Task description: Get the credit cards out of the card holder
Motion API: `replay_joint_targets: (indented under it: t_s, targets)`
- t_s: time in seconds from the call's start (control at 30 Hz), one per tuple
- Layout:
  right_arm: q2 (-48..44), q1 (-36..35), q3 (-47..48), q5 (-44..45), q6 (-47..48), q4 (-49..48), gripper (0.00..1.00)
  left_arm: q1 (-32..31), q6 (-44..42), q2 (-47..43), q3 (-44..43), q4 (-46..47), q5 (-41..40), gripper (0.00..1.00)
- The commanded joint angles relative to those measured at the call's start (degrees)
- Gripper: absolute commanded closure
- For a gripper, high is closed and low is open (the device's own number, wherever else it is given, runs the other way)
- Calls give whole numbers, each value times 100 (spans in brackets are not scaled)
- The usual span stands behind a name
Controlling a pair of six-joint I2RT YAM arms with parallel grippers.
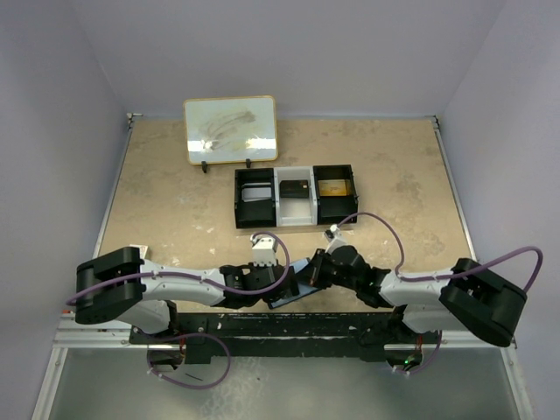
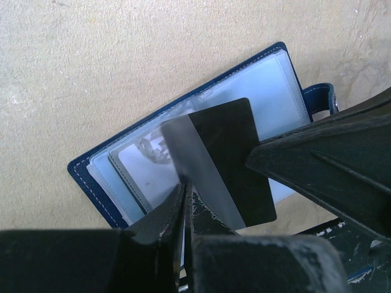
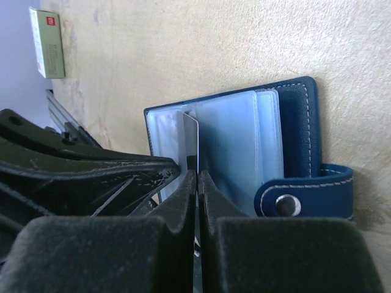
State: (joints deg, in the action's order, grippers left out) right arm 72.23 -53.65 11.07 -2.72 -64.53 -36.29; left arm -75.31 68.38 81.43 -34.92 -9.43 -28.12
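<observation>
Where the two arms meet at the near edge of the bench (image 1: 175,210), the top view shows the left tool (image 1: 278,285) and right tool (image 1: 311,275) crowded over the holder (image 1: 290,297). The tray (image 1: 237,199) sits well apart behind them.

From the left wrist, the holder lies open, and a dark card (image 2: 229,159) sits across its clear sleeves. The left tool's fingers are closed together at the card's near edge (whether they nip a sleeve, I cannot tell).

From the right wrist, the right tool is clamped on the card, seen edge-on between its fingers.

The step in hand looks like drawing out one card. Next, the right tool probably needs to pull it clear along the sleeve, while the left tool steadies the holder.
</observation>
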Motion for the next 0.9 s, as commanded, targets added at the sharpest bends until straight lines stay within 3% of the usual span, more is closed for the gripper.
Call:
replay_joint_targets:
  t_s: [0.0, 0.13, 0.27, 0.57, 0.87]
  targets:
    - [-413, 152, -197, -159, 71, -70, 97, -28, 30, 149, 141, -174, 181, 100]
    - [-569, 153, -265, -612, 291, -434, 76, -28, -1, 191, 134, -41, 230, 100]
    - [-383, 153, -149, -787, 493, -416, 71, -28, -17, 260, 100, 6, 253, 100]
    - [526, 153, -234, -948, 3, -1616, 76, -28, -6, 298, 99, -20, 287, 100]
    - [557, 153, -140, -853, -140, -1232, 77, -30, -6, 265, 107, -103, 238, 100]
